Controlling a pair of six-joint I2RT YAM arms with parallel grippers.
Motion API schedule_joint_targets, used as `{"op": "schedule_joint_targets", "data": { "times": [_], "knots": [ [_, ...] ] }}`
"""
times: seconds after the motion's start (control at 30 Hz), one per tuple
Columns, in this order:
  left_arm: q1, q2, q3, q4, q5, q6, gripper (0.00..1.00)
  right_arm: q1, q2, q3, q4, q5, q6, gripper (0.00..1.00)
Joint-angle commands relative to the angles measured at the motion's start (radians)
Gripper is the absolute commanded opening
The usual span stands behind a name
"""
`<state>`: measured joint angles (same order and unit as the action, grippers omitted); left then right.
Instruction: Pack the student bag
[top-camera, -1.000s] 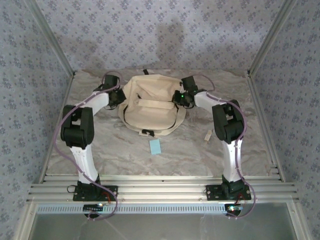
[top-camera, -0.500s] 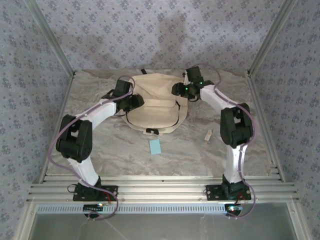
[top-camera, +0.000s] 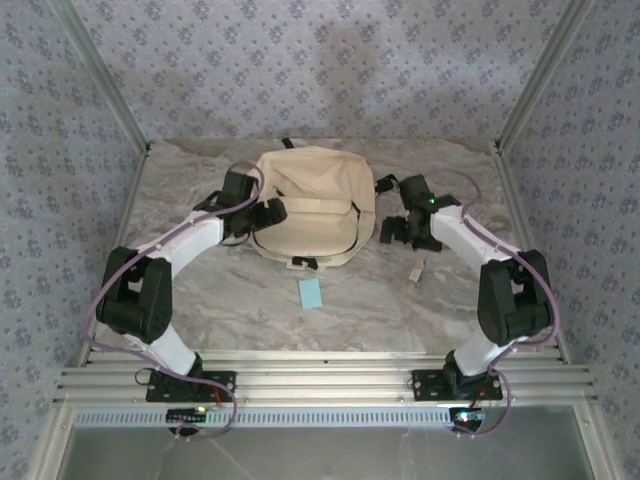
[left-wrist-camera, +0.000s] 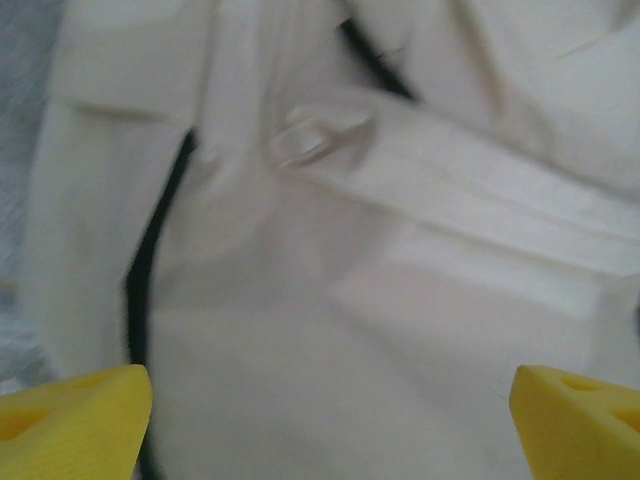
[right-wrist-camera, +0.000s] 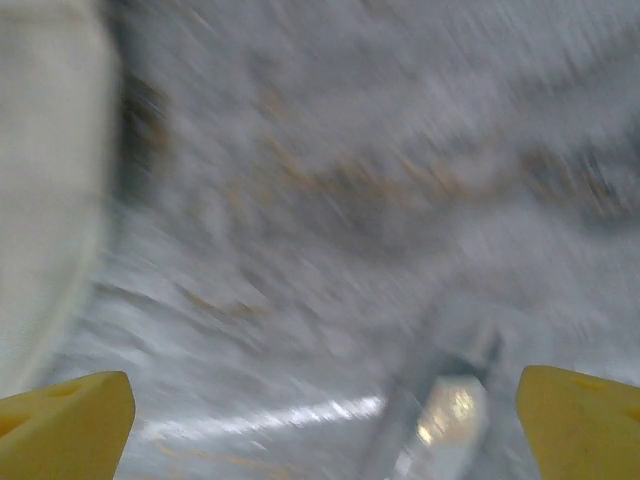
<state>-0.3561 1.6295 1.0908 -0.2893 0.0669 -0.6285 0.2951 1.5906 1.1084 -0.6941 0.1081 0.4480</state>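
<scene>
Whereas a second ago both claws were clenched at either flank of the student bag (top-camera: 315, 195), each has now let go and stands spread wide with nothing between its fingers. The left claw (top-camera: 276, 211) hangs over the bag's left front, its yellow fingertips (left-wrist-camera: 70, 415) far apart above cream fabric and a black zipper line. The right claw (top-camera: 390, 231) has swung off the bag to its right and hovers over bare table (top-camera: 220, 300); its wrist view is smeared by motion, with the bag's edge at the left. The bag itself has settled flatter and lies at the far middle of the table, its shape about as wide as before. A light blue card (top-camera: 311, 293) and a small pale tag-like item (top-camera: 417, 269) lie near it, unpacked. I judge the positioning of the bag finished, with fetching those loose items next; whether the bag's opening is unzipped I cannot tell.
</scene>
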Motion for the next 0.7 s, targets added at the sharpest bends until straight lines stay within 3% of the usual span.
{"op": "schedule_joint_targets", "data": {
  "times": [0.0, 0.2, 0.37, 0.67],
  "knots": [
    [0.028, -0.061, -0.044, -0.01, -0.039, 0.016, 0.93, -0.001, -0.088, -0.102, -0.093, 0.093, 0.101, 0.99],
    [0.033, -0.055, -0.109, 0.009, -0.018, 0.007, 0.92, -0.003, -0.137, -0.236, -0.017, 0.088, 0.217, 0.93],
    [0.032, -0.022, -0.136, 0.073, 0.026, -0.024, 0.91, -0.003, -0.075, -0.261, 0.087, 0.049, 0.23, 0.8],
    [0.009, 0.021, -0.143, 0.15, 0.068, -0.059, 0.88, -0.009, 0.019, -0.28, 0.185, -0.002, 0.244, 0.72]
  ]
}}
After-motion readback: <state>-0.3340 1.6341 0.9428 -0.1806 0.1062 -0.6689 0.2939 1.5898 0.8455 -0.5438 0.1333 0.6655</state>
